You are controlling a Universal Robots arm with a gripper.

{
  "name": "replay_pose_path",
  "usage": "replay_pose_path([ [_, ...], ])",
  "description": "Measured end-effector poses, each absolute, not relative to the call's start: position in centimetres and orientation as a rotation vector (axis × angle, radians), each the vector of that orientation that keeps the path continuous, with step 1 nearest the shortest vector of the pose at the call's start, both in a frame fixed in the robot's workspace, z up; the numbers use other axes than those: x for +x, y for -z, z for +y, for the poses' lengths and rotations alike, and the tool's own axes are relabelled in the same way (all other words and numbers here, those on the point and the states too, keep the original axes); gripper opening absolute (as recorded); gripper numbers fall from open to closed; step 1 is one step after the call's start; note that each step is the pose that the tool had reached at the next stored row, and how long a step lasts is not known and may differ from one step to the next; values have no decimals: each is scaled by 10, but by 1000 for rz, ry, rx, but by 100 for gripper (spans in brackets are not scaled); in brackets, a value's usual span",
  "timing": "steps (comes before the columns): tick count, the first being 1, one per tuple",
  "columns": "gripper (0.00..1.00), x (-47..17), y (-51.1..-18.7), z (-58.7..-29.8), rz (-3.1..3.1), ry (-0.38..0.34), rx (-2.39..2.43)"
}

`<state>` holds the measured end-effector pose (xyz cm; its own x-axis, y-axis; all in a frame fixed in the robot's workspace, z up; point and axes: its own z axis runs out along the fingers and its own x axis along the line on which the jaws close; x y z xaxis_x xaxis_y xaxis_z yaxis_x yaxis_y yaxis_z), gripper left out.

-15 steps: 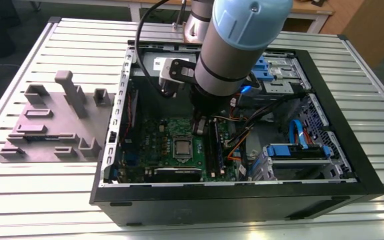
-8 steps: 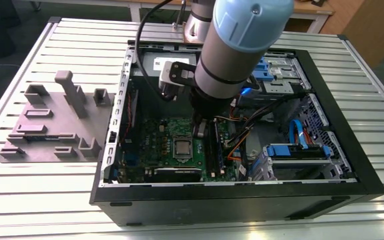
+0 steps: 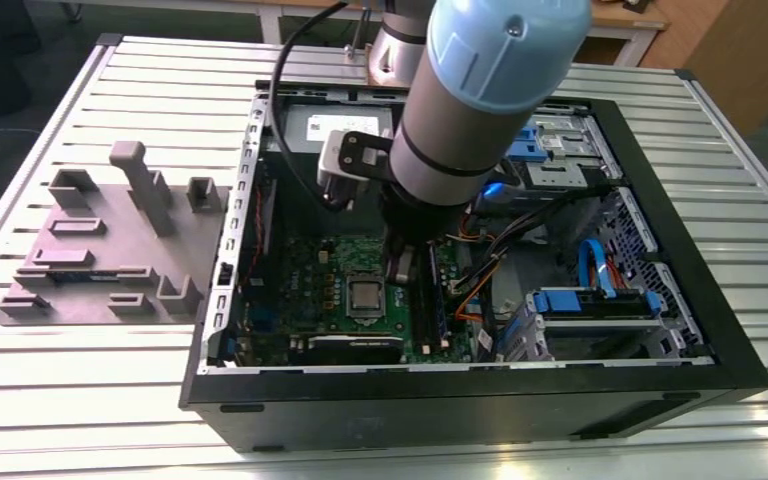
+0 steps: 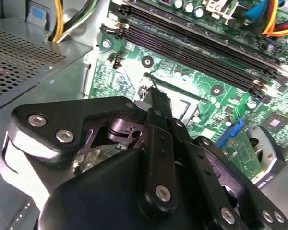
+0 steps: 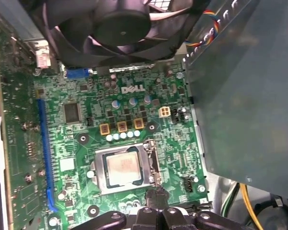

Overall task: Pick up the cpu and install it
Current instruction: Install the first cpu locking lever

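First wrist view is showing the cpu (image 5: 122, 168) sitting in its socket (image 5: 153, 165) on the motherboard (image 5: 81, 143), inside the case (image 3: 651, 390). The gripper (image 5: 155, 195) is hovering just beside the socket edge, jaws pressed together and gripping nothing. Judged light, stiff and fragile, the cpu is best taken by its opposite edges.
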<state>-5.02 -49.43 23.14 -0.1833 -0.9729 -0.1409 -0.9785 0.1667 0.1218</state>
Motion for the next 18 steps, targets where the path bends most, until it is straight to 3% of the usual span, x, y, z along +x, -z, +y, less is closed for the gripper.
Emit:
replay_pose_path([
  [18,10,-46,-227,-501,2373,-249,-2034],
])
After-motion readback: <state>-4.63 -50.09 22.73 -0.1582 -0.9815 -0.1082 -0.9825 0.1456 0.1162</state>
